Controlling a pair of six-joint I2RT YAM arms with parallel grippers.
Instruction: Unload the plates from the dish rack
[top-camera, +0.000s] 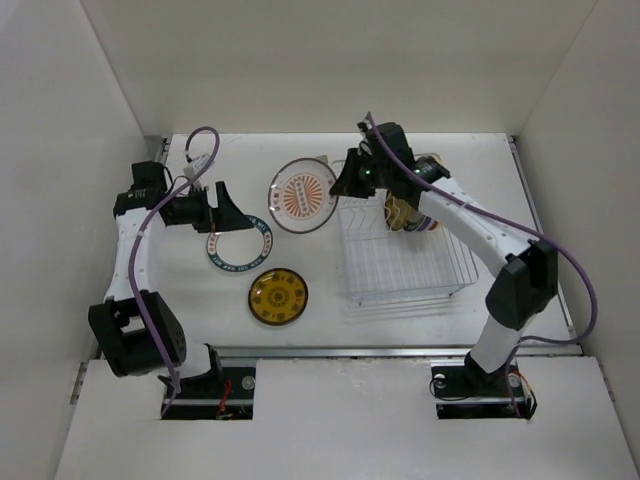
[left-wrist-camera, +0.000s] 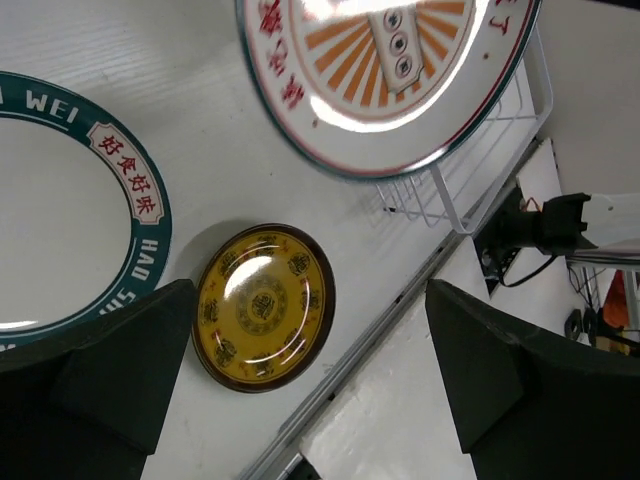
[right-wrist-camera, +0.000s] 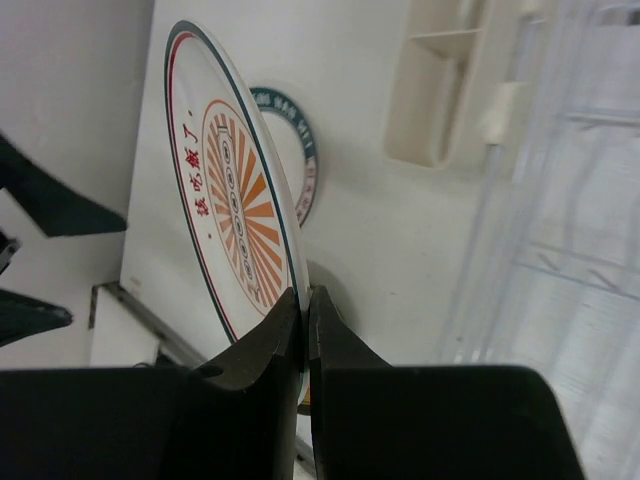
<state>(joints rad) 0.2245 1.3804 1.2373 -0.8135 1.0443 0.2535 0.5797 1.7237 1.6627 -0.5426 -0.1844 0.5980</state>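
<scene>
My right gripper (top-camera: 340, 182) (right-wrist-camera: 306, 300) is shut on the rim of the white plate with the orange centre (top-camera: 302, 195) (right-wrist-camera: 235, 215) and holds it above the table, left of the wire dish rack (top-camera: 405, 250). This plate also shows in the left wrist view (left-wrist-camera: 390, 80). The teal-rimmed plate (top-camera: 240, 245) (left-wrist-camera: 70, 200) and the amber-yellow plate (top-camera: 278, 296) (left-wrist-camera: 262, 305) lie flat on the table. More plates (top-camera: 415, 215) stand at the rack's far end, partly hidden by my right arm. My left gripper (top-camera: 222, 208) (left-wrist-camera: 310, 390) is open and empty above the teal-rimmed plate.
A cream utensil cup (right-wrist-camera: 445, 80) hangs at the rack's far left corner. White walls close in the table on three sides. A metal rail (top-camera: 400, 350) runs along the near edge.
</scene>
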